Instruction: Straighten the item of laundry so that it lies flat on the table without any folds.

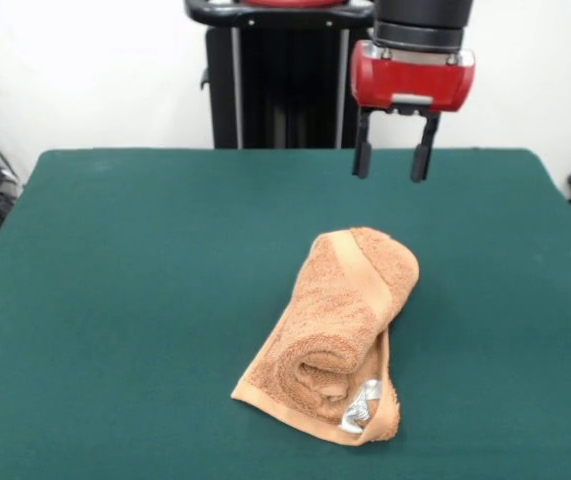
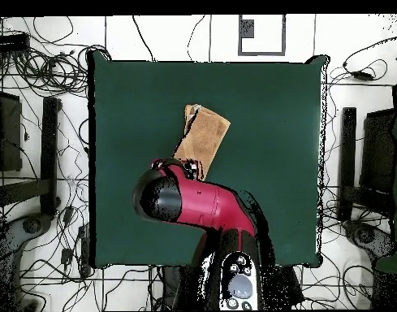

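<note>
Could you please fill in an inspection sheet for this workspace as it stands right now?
Surface: green table, bare cloth around the towel.
Job's things: orange towel rolled and folded over itself, not flat; silver label at its near end.
Clutter: nothing seen on the table.
Grippers: gripper open, empty, raised above the table behind the towel.
Cables: loose cables on the floor around the table.
Surroundings: black pedestal behind the table, white wall.
</note>
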Robot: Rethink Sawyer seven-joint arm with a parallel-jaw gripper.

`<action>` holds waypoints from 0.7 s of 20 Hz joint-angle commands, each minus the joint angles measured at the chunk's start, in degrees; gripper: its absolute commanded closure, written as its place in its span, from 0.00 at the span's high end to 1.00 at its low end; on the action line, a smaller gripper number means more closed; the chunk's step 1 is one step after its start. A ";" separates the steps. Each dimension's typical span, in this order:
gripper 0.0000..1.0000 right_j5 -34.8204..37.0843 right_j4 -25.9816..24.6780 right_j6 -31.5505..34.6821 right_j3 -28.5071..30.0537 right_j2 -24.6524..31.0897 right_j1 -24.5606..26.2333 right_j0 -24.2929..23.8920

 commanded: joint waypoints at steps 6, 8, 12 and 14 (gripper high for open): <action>1.00 2.38 2.87 11.70 -4.80 2.59 4.29 -0.84; 1.00 2.46 2.72 11.70 -5.26 2.45 5.02 -0.83; 1.00 1.82 2.52 11.34 -5.32 3.15 5.85 -1.44; 1.00 1.29 2.42 11.12 -5.40 3.56 6.23 -1.80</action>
